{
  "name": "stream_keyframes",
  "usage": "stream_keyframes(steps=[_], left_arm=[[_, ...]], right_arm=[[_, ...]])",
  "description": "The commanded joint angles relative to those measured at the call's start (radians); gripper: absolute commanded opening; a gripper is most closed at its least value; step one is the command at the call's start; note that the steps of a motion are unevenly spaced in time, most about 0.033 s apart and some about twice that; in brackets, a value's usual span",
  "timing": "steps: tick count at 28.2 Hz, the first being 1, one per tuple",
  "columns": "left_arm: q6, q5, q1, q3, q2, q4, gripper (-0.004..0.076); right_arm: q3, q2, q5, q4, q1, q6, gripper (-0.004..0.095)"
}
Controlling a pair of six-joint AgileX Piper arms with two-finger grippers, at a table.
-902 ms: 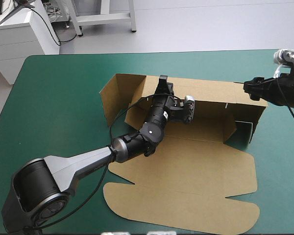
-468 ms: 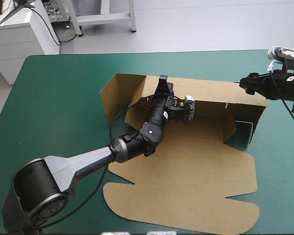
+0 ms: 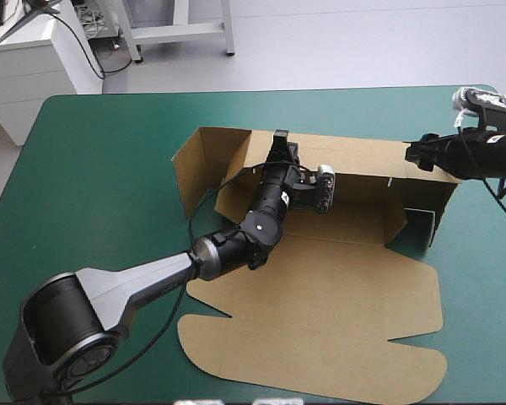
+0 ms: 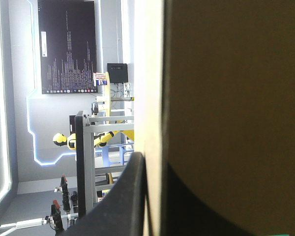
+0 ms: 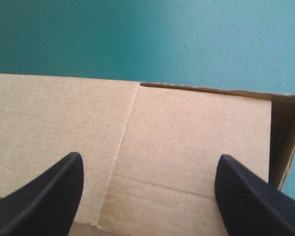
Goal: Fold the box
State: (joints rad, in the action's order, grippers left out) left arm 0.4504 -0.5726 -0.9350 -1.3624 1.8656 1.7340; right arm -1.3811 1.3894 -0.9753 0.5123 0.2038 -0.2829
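The brown box (image 3: pixel 346 287) lies mid-table on the teal-green cover (image 3: pixel 110 169), with its rear and left walls raised, a small flap upright at the right end, and the lid flat toward the near edge. The left gripper (image 3: pixel 279 139) reaches in across the tray floor and pinches the rear wall's top edge. The right gripper (image 3: pixel 411 153) hangs at that wall's right end with its fingers spread wide.

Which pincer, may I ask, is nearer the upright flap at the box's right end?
Right. The right pincer is at the right end of the far wall, near the flap; the left pincer grips that wall further left.
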Motion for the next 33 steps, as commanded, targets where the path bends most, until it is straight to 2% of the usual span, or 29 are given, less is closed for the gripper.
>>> stream_keyframes(steps=[1,6,13,16,24,31,33], left_arm=[[0.011,0.028,-0.011,-0.013,-0.024,-0.03,-0.0008],[0.011,0.024,-0.011,-0.013,-0.024,-0.03,-0.0008],[0.011,0.006,-0.011,-0.013,-0.024,-0.03,-0.0008],[0.011,0.004,-0.011,-0.013,-0.024,-0.03,-0.0008],[0.011,0.0,-0.011,-0.013,-0.024,-0.03,-0.0008],[0.011,0.0,-0.011,-0.013,-0.024,-0.03,-0.0008],[0.011,0.0,-0.011,-0.013,-0.024,-0.03,-0.0008]], right_arm=[[-0.034,-0.022,0.007,0.036,0.0,-0.007,0.0651],[-0.016,0.014,-0.022,0.051,0.0,-0.005,0.0648],[0.005,0.04,-0.014,0.184,0.0,-0.075,0.0648],[0.003,0.04,-0.022,0.204,0.0,-0.087,0.0648],[0.003,0.038,-0.024,0.127,0.002,-0.071,0.0648],[0.003,0.038,-0.02,-0.097,0.002,0.042,0.0648],[0.003,0.038,-0.018,-0.115,0.002,0.049,0.0648]])
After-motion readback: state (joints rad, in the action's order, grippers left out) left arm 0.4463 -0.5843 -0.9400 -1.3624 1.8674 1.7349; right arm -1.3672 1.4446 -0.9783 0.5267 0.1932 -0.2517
